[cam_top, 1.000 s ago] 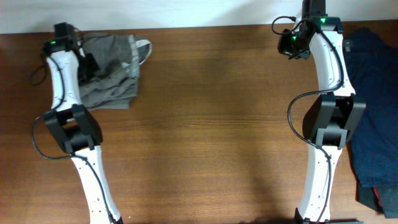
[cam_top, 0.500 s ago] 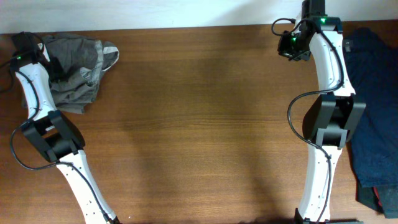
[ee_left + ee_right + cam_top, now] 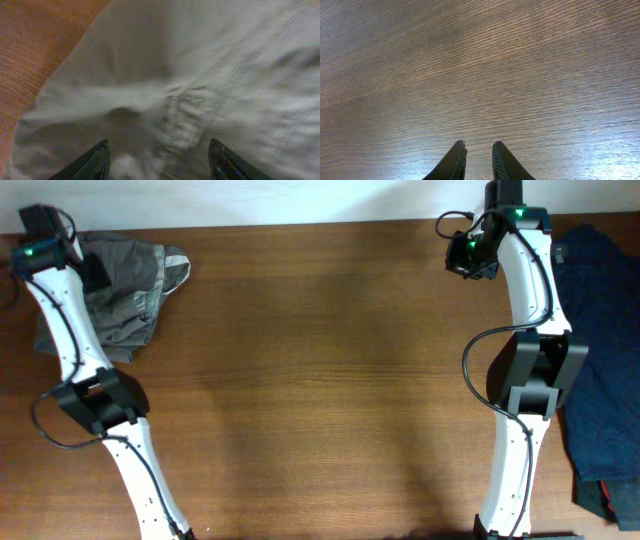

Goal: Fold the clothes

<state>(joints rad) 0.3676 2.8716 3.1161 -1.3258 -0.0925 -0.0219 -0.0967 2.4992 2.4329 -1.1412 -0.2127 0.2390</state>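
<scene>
The olive-grey shorts (image 3: 125,285) lie crumpled at the table's far left corner, a pale waistband loop sticking out to the right. My left gripper (image 3: 95,275) hovers over their left part. In the left wrist view its jaws stand wide apart (image 3: 157,160) above the pale wrinkled fabric (image 3: 200,75), with nothing pinched between them. My right gripper (image 3: 465,255) hangs at the far right over bare wood. In the right wrist view its fingers (image 3: 479,150) are a narrow gap apart and hold nothing. Dark navy-blue garments (image 3: 600,330) lie piled along the right edge.
The brown wooden table (image 3: 330,360) stretches between the two arms. Both arm bases stand near the front edge, left (image 3: 100,400) and right (image 3: 535,375). A cable loops beside the right arm (image 3: 480,340).
My left gripper dragged the shorts left into the far corner, then its jaws opened and let the fabric go. The right arm has not moved.
</scene>
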